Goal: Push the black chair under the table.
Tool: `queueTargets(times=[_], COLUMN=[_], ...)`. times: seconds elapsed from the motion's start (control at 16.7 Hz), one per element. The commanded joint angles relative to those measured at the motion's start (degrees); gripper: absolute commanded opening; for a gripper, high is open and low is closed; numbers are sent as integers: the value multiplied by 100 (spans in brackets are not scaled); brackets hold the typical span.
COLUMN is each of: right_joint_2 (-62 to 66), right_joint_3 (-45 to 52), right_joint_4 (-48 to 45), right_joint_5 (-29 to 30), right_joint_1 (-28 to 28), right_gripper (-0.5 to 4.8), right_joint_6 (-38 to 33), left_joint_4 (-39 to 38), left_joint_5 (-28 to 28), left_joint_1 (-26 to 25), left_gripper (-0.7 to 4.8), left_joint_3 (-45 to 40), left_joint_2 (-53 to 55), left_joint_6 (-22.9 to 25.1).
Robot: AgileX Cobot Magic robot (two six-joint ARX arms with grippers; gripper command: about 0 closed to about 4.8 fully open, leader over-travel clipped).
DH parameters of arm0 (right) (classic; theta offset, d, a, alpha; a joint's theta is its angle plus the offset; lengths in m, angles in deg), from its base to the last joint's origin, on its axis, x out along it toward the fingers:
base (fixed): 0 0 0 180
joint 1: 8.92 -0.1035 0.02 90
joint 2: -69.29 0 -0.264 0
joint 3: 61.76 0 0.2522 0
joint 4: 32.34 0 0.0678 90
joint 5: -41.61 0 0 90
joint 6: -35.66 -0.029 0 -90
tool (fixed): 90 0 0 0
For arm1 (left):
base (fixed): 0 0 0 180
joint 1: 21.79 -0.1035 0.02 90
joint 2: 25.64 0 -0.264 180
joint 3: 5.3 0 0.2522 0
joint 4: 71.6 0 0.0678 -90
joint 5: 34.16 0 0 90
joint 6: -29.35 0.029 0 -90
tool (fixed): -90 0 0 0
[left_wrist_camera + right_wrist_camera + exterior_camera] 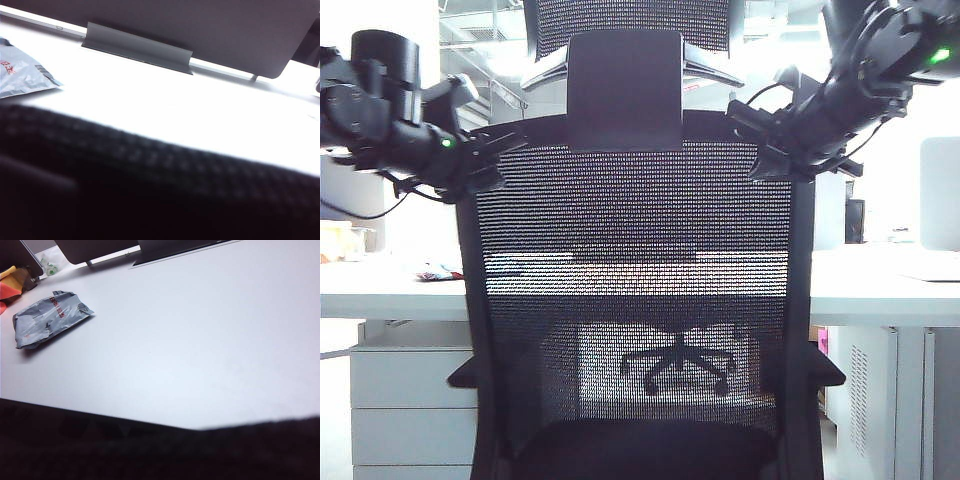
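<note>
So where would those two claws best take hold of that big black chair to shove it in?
The top corners of the black chair's solid back frame, from behind, one gripper per side. The mesh would give and the frame would not, and the back faces the arms. The left gripper and right gripper are at those corners, with the table straight ahead.

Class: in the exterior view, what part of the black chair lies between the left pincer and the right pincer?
The headrest mount sits between the left pincer and right pincer, above the black chair's mesh back.
</note>
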Motion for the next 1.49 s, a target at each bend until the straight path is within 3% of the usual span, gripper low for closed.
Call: queueTargets(times=[0.06, 0.42, 0.72, 0.9, 1.02, 1.31, 1.49], right_joint_2=[-9, 109, -205, -732, -1043, -2312, -3541], right_joint_3=[-142, -142, -133, -120, -96, 940, 1683], right_joint_4=[-332, -291, -81, 245, 533, 396, 492], right_joint_5=[-251, -131, 247, 245, 245, 225, -61], right_joint_1=[94, 282, 258, 146, 85, -22, -151], right_gripper=[-5, -5, -5, -5, -5, -5, -5], right_joint_6=[35, -17, -50, -4, -9, -188, -205], left_joint_4=[197, 111, -35, -702, -704, -597, -1021], left_joint_5=[111, 103, -885, -901, -981, -933, -935], left_joint_1=[-57, -57, -57, -50, -48, -42, -42], left_gripper=[-6, -6, -6, -6, -6, -6, -6], left_joint_3=[334, 363, 361, 308, -42, -1908, -2623], left_joint_2=[39, 52, -122, -673, -1200, -3329, -5010], left_joint_6=[24, 144, -201, -142, -146, -149, -170])
